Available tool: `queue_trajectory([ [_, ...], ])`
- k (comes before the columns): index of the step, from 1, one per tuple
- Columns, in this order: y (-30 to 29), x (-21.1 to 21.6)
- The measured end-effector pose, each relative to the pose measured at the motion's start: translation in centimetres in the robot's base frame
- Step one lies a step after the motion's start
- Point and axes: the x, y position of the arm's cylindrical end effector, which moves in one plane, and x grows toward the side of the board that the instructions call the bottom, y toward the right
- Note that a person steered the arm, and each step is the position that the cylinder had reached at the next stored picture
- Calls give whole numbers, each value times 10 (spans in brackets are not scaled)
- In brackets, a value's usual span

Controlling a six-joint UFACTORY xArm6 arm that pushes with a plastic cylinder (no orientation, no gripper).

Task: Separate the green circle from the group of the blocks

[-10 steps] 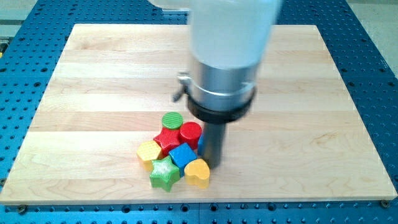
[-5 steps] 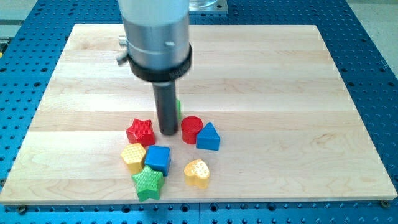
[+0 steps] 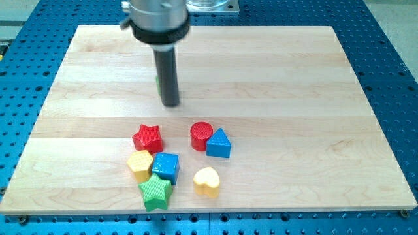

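Tool is a bare rod holding nothing; my tip (image 3: 170, 103) sits upper-left of centre on the bench (image 3: 294, 98). Only a green sliver of the green circle (image 3: 158, 83) shows behind it, well apart from the red star (image 3: 148, 138). Separation looks nearly finished; retreat next.

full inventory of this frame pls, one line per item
red star: 1, red, left of the cluster
red cylinder: 1, red, touching the triangle
blue triangle: 1, blue, right of the cylinder
yellow block: 1, yellow, below the star, shape unclear
blue cube: 1, blue, mid cluster
green star: 1, green, bottom of the cluster
yellow heart: 1, yellow, bottom right, apart
green circle: 1, green sliver behind the rod, above the cluster
board: 1, pale wood
my tip: 1, dark, above the cluster, by the green circle
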Motion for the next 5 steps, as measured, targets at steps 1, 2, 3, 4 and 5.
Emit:
queue_trajectory([
  [1, 20, 0],
  [2, 0, -32],
  [3, -83, -100],
  [4, -85, -110],
  [5, -81, -128],
])
